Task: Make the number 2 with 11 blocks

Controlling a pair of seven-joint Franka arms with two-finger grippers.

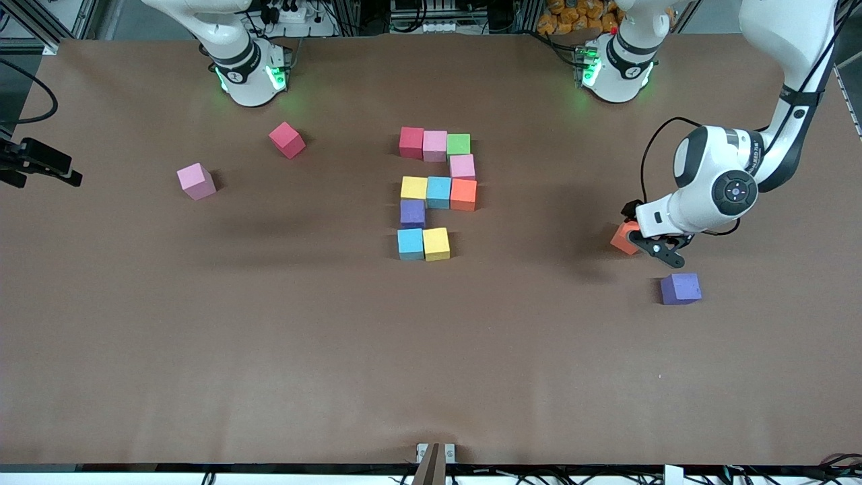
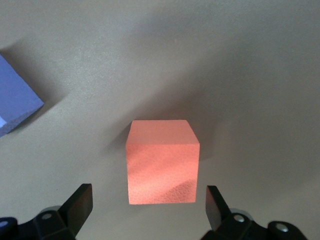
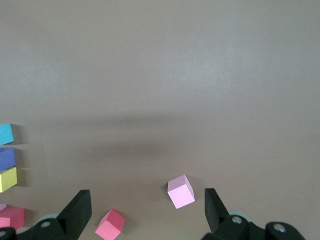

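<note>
- A robotics lab.
- Two white robot arms [image 1: 714, 182] bolted to a brown-covered table [image 1: 269, 337].
- Metal framing [image 1: 40, 23], power strips [image 1: 289, 13] and cables along the edge.

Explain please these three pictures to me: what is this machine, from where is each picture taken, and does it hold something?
Two robot arms stand at a brown table. The big picture looks down from a high camera facing them; the other two come from cameras on each wrist. In the middle, ten coloured blocks form an almost complete number 2. The left gripper is open above a loose orange block, not gripping it yet; a purple block lies beside. The right gripper is open, high above a pink block and a red block. Nothing is held.
</note>
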